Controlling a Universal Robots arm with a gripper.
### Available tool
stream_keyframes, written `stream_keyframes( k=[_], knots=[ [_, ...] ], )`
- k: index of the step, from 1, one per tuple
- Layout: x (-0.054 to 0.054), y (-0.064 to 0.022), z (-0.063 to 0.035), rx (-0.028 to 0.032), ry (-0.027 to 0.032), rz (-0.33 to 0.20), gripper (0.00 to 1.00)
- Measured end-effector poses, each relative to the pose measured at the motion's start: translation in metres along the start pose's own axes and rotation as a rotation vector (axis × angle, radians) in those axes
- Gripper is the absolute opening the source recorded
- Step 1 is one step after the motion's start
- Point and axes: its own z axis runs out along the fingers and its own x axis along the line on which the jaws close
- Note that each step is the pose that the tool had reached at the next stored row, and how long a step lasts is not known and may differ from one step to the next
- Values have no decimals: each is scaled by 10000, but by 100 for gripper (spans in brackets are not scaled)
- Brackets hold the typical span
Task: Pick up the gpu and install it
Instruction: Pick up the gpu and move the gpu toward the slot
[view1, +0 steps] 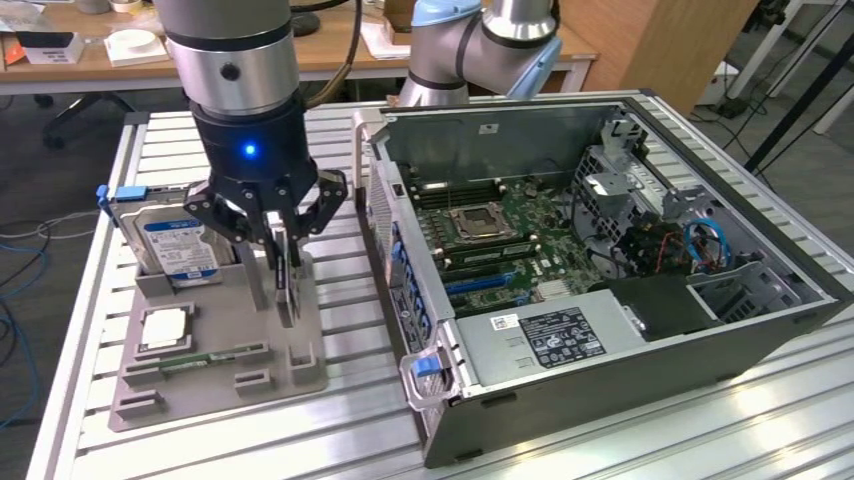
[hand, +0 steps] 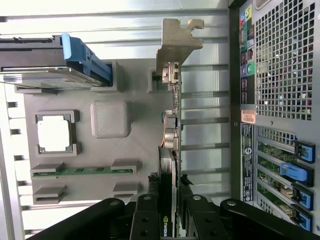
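The gpu (view1: 284, 282) stands on edge as a thin card over the grey holder tray (view1: 200, 388), on the exterior view's left of the open computer case (view1: 747, 300). My gripper (view1: 280, 230) comes straight down on its top edge, with the fingers pressed against both faces. In the wrist view the gpu (hand: 170, 145) runs edge-on, its silver bracket (hand: 177, 42) at the far end, and my gripper (hand: 170, 202) is shut on it. Whether the card's lower edge still sits in the tray slot I cannot tell.
The tray (hand: 137, 150) also carries a blue-labelled hard drive (view1: 174, 245), a CPU (view1: 163, 328) and a RAM stick (view1: 214, 357). The case lies open with its motherboard (view1: 494, 230) facing up. Its rear panel (hand: 280, 100) is close beside the card. A desk stands behind.
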Motion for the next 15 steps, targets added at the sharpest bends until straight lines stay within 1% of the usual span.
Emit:
stream_keyframes(
  k=[15],
  knots=[
    [-4, -3, -127, -1, -1, 0, 26]
  ],
)
